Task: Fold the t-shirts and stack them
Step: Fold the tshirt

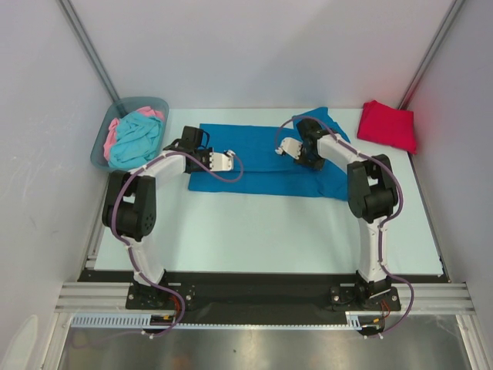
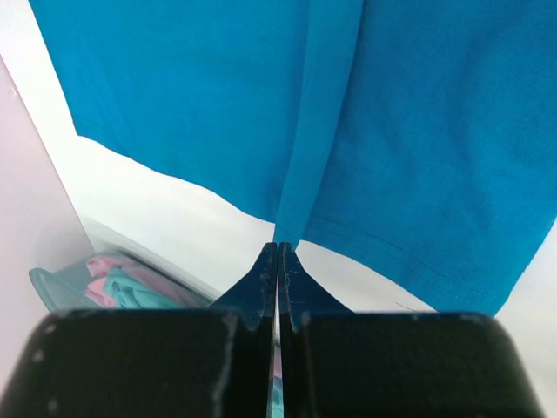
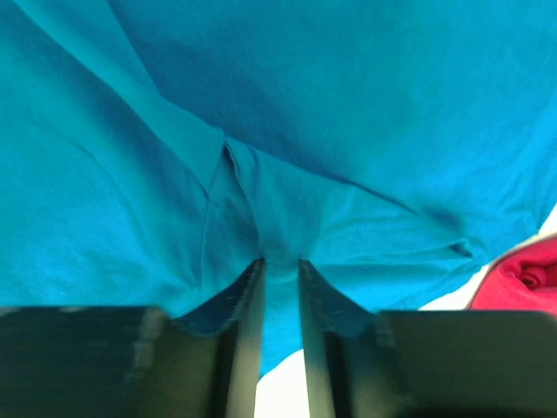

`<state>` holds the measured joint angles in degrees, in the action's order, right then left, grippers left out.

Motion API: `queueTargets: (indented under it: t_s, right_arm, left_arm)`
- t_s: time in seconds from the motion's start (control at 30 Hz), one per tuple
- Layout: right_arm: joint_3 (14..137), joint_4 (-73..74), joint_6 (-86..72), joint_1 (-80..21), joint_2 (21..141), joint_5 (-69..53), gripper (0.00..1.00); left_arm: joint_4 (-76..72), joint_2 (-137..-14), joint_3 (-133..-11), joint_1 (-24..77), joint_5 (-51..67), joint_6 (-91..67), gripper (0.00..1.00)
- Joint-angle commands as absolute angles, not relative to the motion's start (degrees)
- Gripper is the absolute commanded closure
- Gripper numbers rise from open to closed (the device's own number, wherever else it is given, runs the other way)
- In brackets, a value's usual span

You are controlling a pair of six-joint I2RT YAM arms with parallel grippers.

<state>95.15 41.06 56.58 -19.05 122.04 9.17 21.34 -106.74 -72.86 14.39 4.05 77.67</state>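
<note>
A deep blue t-shirt (image 1: pixel 262 166) lies spread flat across the middle of the table. My left gripper (image 1: pixel 228 159) is over its left part, and in the left wrist view it (image 2: pixel 278 247) is shut on a thin raised ridge of the blue t-shirt (image 2: pixel 409 131). My right gripper (image 1: pixel 283 147) sits over the shirt's right part. In the right wrist view it (image 3: pixel 280 261) is closing its narrowly parted jaws on a bunched part of the blue t-shirt (image 3: pixel 287 104), with wrinkles running out from the tips. A folded red t-shirt (image 1: pixel 388 123) lies at the back right.
A grey-blue bin (image 1: pixel 105 137) at the back left holds crumpled turquoise (image 1: pixel 137 139) and pink (image 1: pixel 112 132) t-shirts, and also shows in the left wrist view as the bin (image 2: pixel 52 287). Grey walls close in the table on both sides. The red t-shirt (image 3: pixel 522 279) lies just to the right of the blue one.
</note>
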Motion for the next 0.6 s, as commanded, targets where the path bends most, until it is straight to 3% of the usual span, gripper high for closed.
queueTargets:
  t_s: [0.0, 0.13, 0.3, 0.57]
  right_arm:
    - [96.24, 39.55, 56.69, -19.42, 123.48, 9.84, 0.77]
    - [96.59, 39.29, 56.95, -19.42, 124.01, 10.11, 0.78]
    - [96.94, 38.67, 56.87, -19.42, 124.28, 10.54, 1.00]
    - [98.35, 35.16, 57.65, -19.42, 123.75, 12.39, 1.00]
  left_arm:
    - [20.13, -106.61, -74.97, 14.85, 4.66, 78.66, 1.00]
    - [19.78, -106.61, -74.71, 14.85, 4.48, 78.84, 1.00]
    - [19.69, -106.79, -74.97, 14.94, 4.75, 78.75, 1.00]
    - [19.51, -107.14, -75.23, 15.21, 5.01, 78.75, 1.00]
